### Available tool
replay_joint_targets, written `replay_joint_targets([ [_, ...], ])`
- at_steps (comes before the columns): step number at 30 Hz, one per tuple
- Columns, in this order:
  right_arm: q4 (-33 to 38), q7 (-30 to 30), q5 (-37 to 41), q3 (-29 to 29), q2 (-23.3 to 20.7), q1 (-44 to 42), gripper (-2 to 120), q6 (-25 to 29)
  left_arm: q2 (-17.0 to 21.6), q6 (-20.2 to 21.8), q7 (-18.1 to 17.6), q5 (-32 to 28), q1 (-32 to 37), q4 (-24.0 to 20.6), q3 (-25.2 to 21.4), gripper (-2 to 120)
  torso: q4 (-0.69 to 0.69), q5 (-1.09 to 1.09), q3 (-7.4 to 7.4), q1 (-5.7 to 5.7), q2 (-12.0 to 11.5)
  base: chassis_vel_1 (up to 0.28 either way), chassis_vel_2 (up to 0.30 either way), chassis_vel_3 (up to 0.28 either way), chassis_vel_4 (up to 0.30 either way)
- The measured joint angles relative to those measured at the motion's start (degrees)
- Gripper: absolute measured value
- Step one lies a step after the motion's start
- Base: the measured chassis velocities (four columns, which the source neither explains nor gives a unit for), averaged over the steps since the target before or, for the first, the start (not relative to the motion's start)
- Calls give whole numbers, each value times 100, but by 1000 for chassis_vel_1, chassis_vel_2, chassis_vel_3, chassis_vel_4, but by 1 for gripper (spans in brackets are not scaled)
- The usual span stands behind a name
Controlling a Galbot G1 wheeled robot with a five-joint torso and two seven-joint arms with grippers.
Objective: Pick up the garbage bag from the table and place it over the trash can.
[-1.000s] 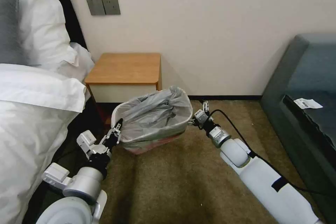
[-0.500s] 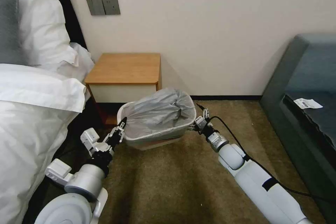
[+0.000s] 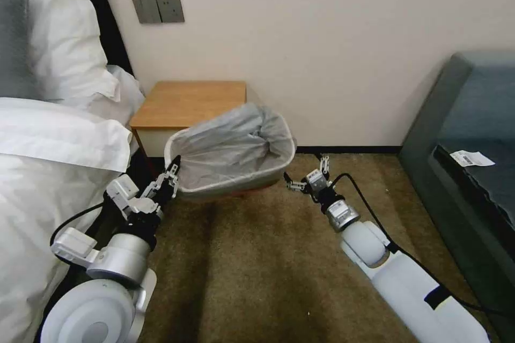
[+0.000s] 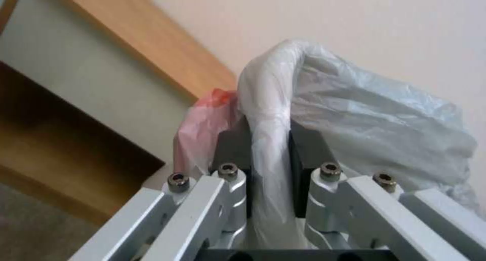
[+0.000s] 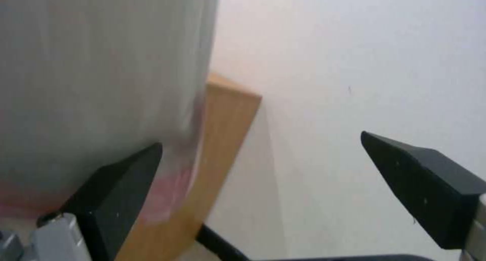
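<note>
The grey garbage bag (image 3: 230, 142) lines the cream trash can (image 3: 236, 186), which hangs tilted above the carpet in front of the table (image 3: 188, 102). My left gripper (image 3: 173, 169) is shut on the can's left rim with the bag folded over it. In the left wrist view the pads clamp that bag-wrapped rim (image 4: 268, 113), and the bag's pink band (image 4: 202, 128) bunches beside it. My right gripper (image 3: 304, 169) stands open just right of the can, apart from it. In the right wrist view its fingers (image 5: 116, 192) are spread beside the bagged can wall (image 5: 101, 82).
A bed with white bedding (image 3: 48, 161) lies close on the left. A dark sofa (image 3: 472, 134) stands on the right, with a paper slip (image 3: 471, 158) on it. The wall (image 3: 332, 53) is just behind the table. Open carpet (image 3: 268, 273) spreads in front.
The right gripper has moved up, still open, beside the can. The left gripper has lifted the bagged can up and to the left, tilting it toward the table.
</note>
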Motion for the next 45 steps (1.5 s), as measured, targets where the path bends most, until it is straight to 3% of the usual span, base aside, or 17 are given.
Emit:
replay_joint_targets([
  [7,503,-33,267,136,-105,-13,100,-188,74,-99,79,339,-30,415,13,12,0,-1,0,0,0,0,0,0,0],
  [15,1177,228,535,475,-181,38,100,-79,229,-448,352,1360,-37,980,101,12,0,0,0,0,0,0,0,0,0],
  [18,1677,-67,726,300,-368,224,100,8,283,-669,536,2097,-106,1199,191,11,0,-2,0,0,0,0,0,0,0],
  [19,1677,-67,726,300,-368,224,100,8,283,-669,536,2097,-106,1199,191,11,0,-2,0,0,0,0,0,0,0],
  [21,2034,-606,819,-32,-604,388,100,-41,341,-857,754,2561,-148,1355,271,11,0,-2,0,0,0,0,0,0,0],
  [24,2242,-1014,1021,-544,-872,624,93,-282,409,-1007,987,2764,-173,1485,322,11,-1,-1,0,0,0,0,0,0,0],
  [27,2239,-1214,1673,-1466,-1147,1393,79,-734,487,-1168,1216,2954,-190,1618,350,11,-1,-2,0,0,0,0,0,0,0],
  [32,1834,-1592,2326,-2246,-1111,2386,61,-1356,472,-1258,1291,3214,-164,1650,358,11,2,-1,1,0,0,0,0,0,0],
  [33,1834,-1592,2326,-2246,-1111,2386,61,-1356,472,-1258,1291,3214,-164,1650,358,11,2,-1,1,0,0,0,0,0,0],
  [36,1754,-1553,2794,-2754,-1035,2865,46,-1885,417,-1337,1302,3427,-146,1733,361,11,2,-2,1,0,0,0,0,0,0],
  [38,1736,-1512,2863,-2853,-1026,2957,43,-1953,409,-1342,1300,3449,-144,1746,361,11,1,-2,0,0,0,0,0,0,0],
  [41,1522,-1481,2955,-3208,-1028,3314,26,-2225,381,-1356,1283,3541,-166,1795,361,11,1,-2,1,0,0,0,0,0,0],
  [45,1295,-1462,2979,-3367,-1084,3467,13,-2399,373,-1357,1272,3588,-232,1812,361,11,0,-1,1,0,0,0,0,0,0],
])
